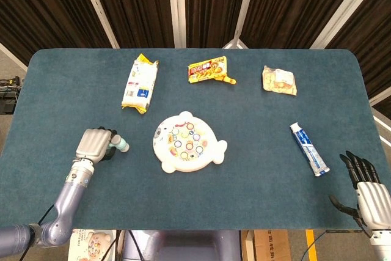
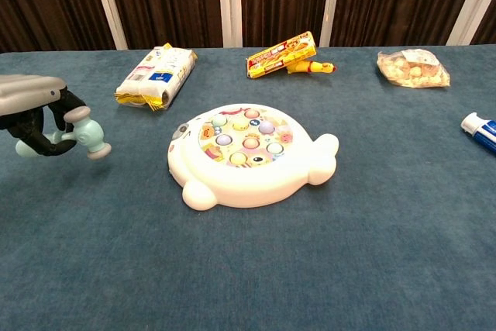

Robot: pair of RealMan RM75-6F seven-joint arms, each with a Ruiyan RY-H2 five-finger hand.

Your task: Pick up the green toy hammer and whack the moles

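My left hand (image 1: 93, 145) (image 2: 31, 112) grips the pale green toy hammer (image 2: 84, 133) (image 1: 120, 145) by its handle, left of the game. The hammer's head is lifted off the cloth and points toward the white whack-a-mole toy (image 1: 187, 142) (image 2: 248, 153), a short gap away. Several coloured moles (image 2: 249, 133) sit in the toy's round top. My right hand (image 1: 366, 192) hangs at the table's near right corner, fingers spread and holding nothing; the chest view does not show it.
A white and yellow snack pack (image 1: 140, 84) lies behind the toy to the left, a yellow and red packet (image 1: 209, 69) behind it, a bag of snacks (image 1: 279, 80) at the back right. A blue and white tube (image 1: 308, 148) lies right of the toy.
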